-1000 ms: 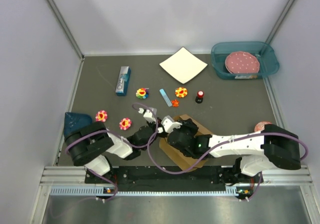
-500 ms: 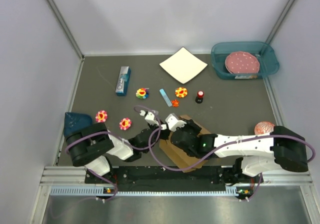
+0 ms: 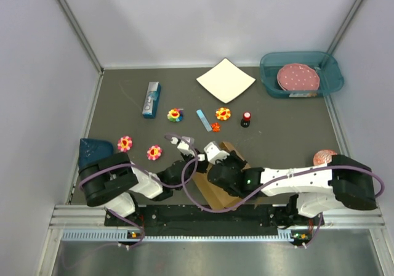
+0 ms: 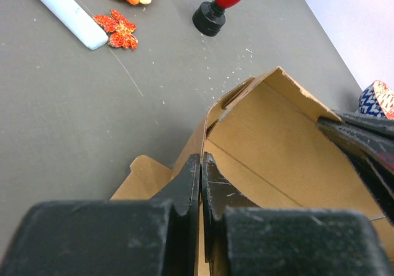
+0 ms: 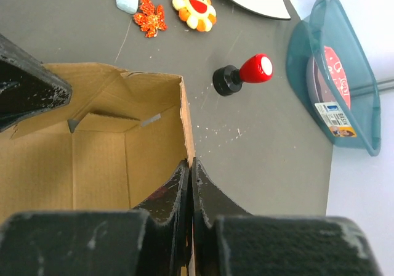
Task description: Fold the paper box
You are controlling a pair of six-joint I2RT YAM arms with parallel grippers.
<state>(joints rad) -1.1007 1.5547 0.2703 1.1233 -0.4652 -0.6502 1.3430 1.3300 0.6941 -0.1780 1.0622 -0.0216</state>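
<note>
Snapping shut since a moment ago, overhead, the right gripper [image 3: 213,148] is clamping the paper box [image 3: 208,193], near-centre by the bases. Left wrist: the left gripper [image 4: 201,165] is pinching a raised wall. Right wrist: fingers are squeezing another wall; opposing tugs could tear the cardboard.

A: Classify the location.

B: Robotics lab test cell. Indicators: plain white panel walls [image 3: 184,17] on aluminium corner struts [image 3: 75,24], a dark grey matte tabletop [image 3: 289,122], and black-and-white robot arms [image 3: 295,178] bolted to a slotted aluminium rail [image 3: 184,233].
</note>
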